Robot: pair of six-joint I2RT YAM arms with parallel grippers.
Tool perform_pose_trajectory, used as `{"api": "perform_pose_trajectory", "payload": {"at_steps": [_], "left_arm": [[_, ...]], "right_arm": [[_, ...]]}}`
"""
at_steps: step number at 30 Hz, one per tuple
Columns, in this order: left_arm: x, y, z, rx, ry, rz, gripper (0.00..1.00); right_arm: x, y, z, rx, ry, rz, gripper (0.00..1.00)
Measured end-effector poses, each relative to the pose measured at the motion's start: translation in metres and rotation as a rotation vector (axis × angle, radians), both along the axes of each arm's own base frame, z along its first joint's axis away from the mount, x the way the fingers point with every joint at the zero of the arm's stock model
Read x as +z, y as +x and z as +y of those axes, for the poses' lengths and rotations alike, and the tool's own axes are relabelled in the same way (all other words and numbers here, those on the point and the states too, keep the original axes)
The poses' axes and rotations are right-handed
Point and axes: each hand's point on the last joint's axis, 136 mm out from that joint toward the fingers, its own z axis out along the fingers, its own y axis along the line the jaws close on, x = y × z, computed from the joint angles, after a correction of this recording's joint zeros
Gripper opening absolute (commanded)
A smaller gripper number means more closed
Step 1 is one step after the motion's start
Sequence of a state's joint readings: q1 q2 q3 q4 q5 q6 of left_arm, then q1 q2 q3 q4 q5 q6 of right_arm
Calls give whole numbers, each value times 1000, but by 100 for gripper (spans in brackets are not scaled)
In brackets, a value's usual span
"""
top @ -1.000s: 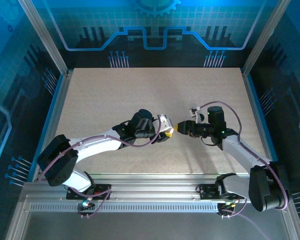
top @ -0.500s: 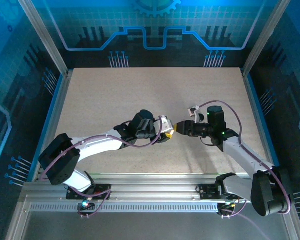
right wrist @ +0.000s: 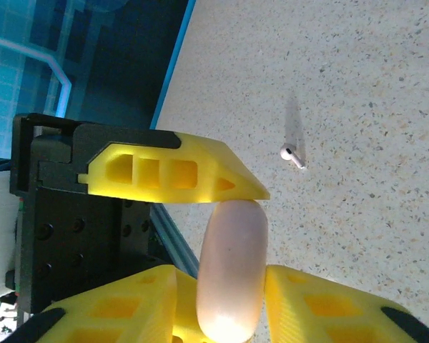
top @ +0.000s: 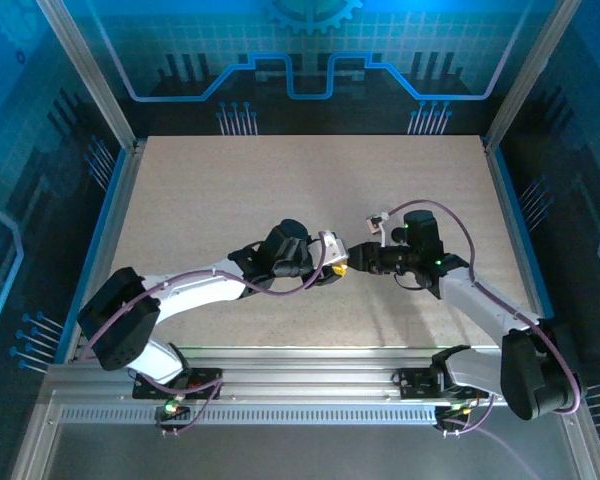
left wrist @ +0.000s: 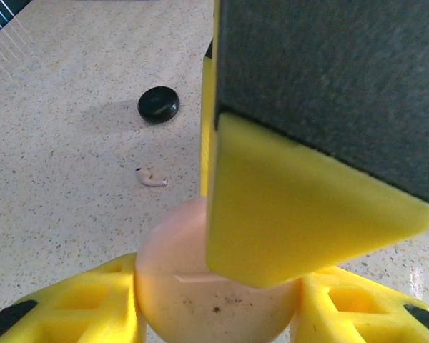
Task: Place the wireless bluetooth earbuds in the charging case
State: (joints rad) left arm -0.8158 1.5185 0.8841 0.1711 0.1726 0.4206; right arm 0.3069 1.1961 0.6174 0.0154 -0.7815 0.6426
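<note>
Pale earbud (left wrist: 151,177) lies loose on the tabletop (left wrist: 57,143), at about 10 o'clock of the pink round disc (left wrist: 179,286) and apart from it. We take the disc for the charging case. A faint seam runs across its face and it looks closed.

Progress: early, we judge. No earbud is seated. What is left is opening the case, fetching both earbuds and pressing them in.

Left claw (left wrist: 216,307) is partly closed and clamped on the disc's rim, one finger on each side. Right claw (right wrist: 222,286) has its fingers on either side of the disc's flat faces. One finger touches, but a thin dark gap shows at the other, so we cannot tell if it grips.

Views: the left wrist gives the disc face-on, plus a black round disc (left wrist: 158,104) at 12 o'clock of the earbud. The right wrist gives the pink disc edge-on, with a second earbud at 1 o'clock. From the top camera the claws meet mid-tabletop, and the earbuds are too small to make out.
</note>
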Motion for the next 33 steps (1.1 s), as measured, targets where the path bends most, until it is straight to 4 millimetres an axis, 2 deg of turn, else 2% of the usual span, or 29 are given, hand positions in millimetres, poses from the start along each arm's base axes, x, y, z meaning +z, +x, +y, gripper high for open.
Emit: {"api": "perform_pose_trajectory", "payload": {"at_steps": [6, 11, 16, 20, 24, 33], "left_arm": [[0, 0, 0, 0, 2, -4, 46], [2, 1, 1, 6, 4, -13, 52], [3, 2, 1, 9, 2, -16, 62], [7, 2, 0, 12, -10, -27, 76], [11, 4, -1, 17, -20, -41, 84], [12, 5, 0, 24, -23, -37, 90]], "right_arm": [[-3, 1, -1, 0, -13, -4, 27], [-2, 2, 0, 4, -18, -16, 24], [-2, 1, 0, 9, -25, -25, 22], [-5, 1, -1, 12, -36, -25, 21], [-7, 0, -2, 10, -48, -24, 20], [-13, 2, -6, -2, -84, -34, 20]]}}
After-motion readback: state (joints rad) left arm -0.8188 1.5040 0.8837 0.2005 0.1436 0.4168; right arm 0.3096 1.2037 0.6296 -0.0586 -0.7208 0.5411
